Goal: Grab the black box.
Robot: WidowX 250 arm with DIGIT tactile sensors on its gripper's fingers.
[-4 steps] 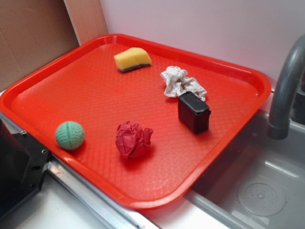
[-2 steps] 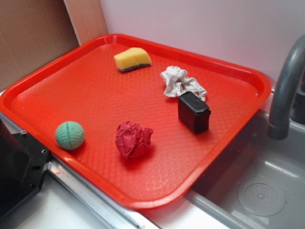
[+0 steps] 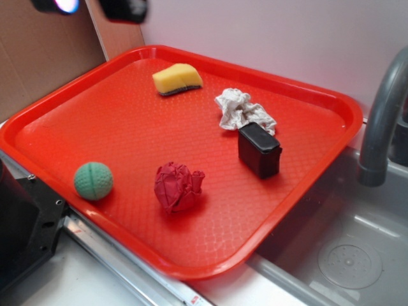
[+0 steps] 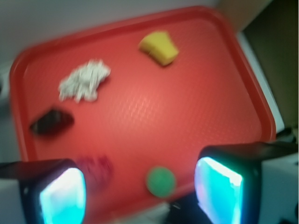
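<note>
Wrist view blurred throughout. Black box [image 4: 51, 121] reads as a dark smear near the tray's [image 4: 140, 116] left edge; the red crumpled wad [image 4: 96, 169] is barely distinguishable from the tray surface.

Gripper [image 3: 89, 6] cut off by the exterior view's top edge: only dark undersides and a glowing patch show. Faucet [image 3: 382, 115] cut by the right edge. Black machine part [image 3: 22, 223] cut at the lower left.

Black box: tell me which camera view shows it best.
The exterior view. There the black box is sharp, standing on the red tray right beside the crumpled white paper, its lid and sides clear. The wrist view shows it only as a small blurred dark shape near the tray's left rim, with no detail.
</note>
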